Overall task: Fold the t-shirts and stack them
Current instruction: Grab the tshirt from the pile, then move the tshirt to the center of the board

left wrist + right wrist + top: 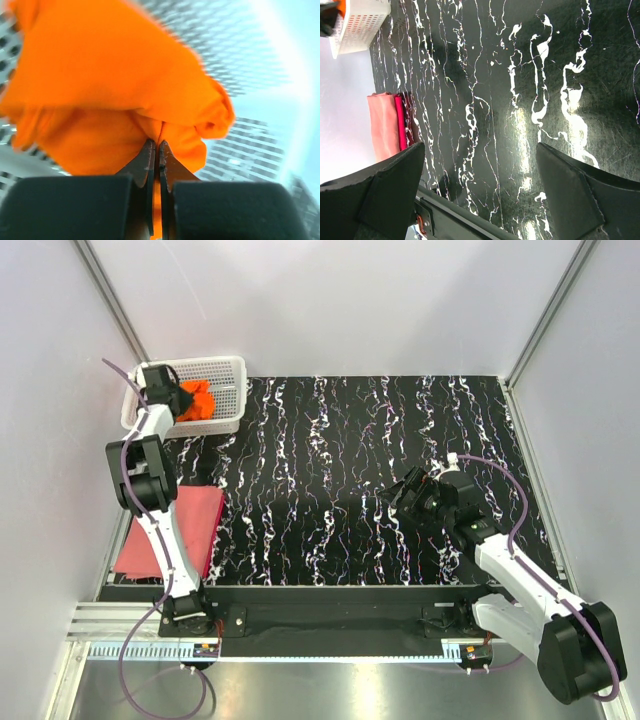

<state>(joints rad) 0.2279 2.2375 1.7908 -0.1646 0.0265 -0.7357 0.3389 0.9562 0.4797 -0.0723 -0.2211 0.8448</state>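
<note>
A bright orange t-shirt (197, 400) lies crumpled in the white mesh basket (222, 368) at the table's far left. My left gripper (175, 400) reaches into the basket and is shut on a fold of the orange t-shirt (120, 85), the cloth pinched between the fingertips (149, 152). The pink-red t-shirt (195, 525) lies folded flat at the table's near left edge, partly under the left arm; the folded pink-red t-shirt (387, 125) also shows in the right wrist view. My right gripper (400, 495) hovers open over the black marbled table, nothing between its fingers (395, 185).
The basket (360, 22) stands in the far left corner against the white walls. A black marbled mat (400, 440) covers the table. A metal rail (330, 640) runs along the near edge by the arm bases.
</note>
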